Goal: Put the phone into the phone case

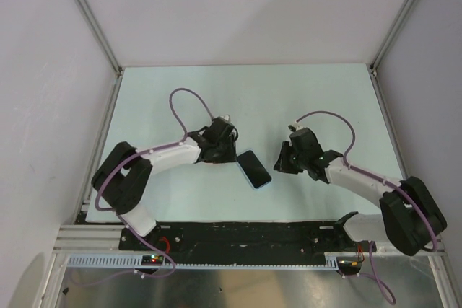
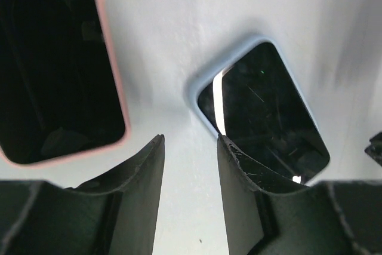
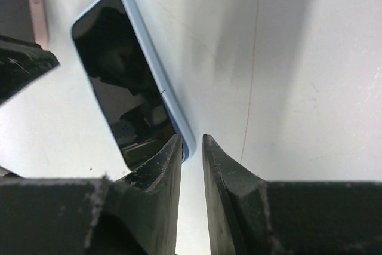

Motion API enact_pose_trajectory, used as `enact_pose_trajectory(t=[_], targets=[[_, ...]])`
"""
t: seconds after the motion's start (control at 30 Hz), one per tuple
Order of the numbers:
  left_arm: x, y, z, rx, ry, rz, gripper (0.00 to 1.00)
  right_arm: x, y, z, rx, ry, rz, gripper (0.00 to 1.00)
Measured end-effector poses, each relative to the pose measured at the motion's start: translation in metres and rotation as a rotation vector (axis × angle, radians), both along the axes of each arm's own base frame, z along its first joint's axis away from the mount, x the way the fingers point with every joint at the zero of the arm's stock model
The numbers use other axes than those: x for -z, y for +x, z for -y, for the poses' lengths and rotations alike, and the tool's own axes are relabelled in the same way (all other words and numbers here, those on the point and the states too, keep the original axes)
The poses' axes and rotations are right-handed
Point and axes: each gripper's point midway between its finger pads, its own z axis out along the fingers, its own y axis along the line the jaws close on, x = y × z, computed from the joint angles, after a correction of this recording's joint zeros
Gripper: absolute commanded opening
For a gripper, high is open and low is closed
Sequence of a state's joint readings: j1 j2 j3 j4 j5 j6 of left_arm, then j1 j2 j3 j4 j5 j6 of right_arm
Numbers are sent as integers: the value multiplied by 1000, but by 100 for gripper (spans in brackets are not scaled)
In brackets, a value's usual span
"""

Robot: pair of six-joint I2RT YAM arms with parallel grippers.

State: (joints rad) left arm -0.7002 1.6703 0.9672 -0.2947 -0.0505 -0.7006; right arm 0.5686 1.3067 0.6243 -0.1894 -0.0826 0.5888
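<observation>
Left arm (image 1: 166, 155): reaches from its base toward the blue-rimmed phone (image 1: 254, 169), ending just left of it in the overhead view.
Left gripper (image 2: 190, 168): fingers apart with bare table showing in the gap and nothing held. It hangs low by the far-left corner of the blue-rimmed phone. In its own wrist view the right-hand finger (image 2: 245, 177) overlaps the phone's lower edge; whether it touches cannot be told.
Pink-rimmed item (image 2: 54, 70): a flat dark slab with a thin pink border, lying left of the blue-rimmed phone with a strip of table between them. The left gripper hides it from overhead. Whether it is a case or a second handset cannot be told.
Blue-rimmed phone: flat on the table, glossy black face up, pale blue edge all round it. It lies at a slant between the two grippers.
Right gripper (image 3: 192, 159): fingers drawn close, only a narrow slit of table between them, gripping nothing. It sits just right of the blue-rimmed phone. In its wrist view the left-hand finger (image 3: 158, 165) covers the phone's nearest corner.
Right arm (image 1: 361, 178): runs from its base toward the blue-rimmed phone, stopping a little short of its right side.
Table (image 1: 253, 99): pale surface under the blue-rimmed phone.
</observation>
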Motion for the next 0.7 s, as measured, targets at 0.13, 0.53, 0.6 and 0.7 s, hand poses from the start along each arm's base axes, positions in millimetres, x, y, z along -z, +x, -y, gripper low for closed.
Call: enact_pose_trajectory(t=[0.13, 0.53, 0.6, 0.7], targets=[[-9, -24, 13, 44, -21, 12, 45, -11, -6, -3, -17, 22, 35, 26], [-5, -64, 42, 65, -59, -30, 44, 4, -25, -8, -64, -10, -16, 25], [-6, -66, 45, 64, -67, -30, 44, 8, -26, -9, -68, -17, -27, 24], [-5, -65, 48, 61, -77, -29, 44, 14, -29, -10, -77, -29, -43, 24]])
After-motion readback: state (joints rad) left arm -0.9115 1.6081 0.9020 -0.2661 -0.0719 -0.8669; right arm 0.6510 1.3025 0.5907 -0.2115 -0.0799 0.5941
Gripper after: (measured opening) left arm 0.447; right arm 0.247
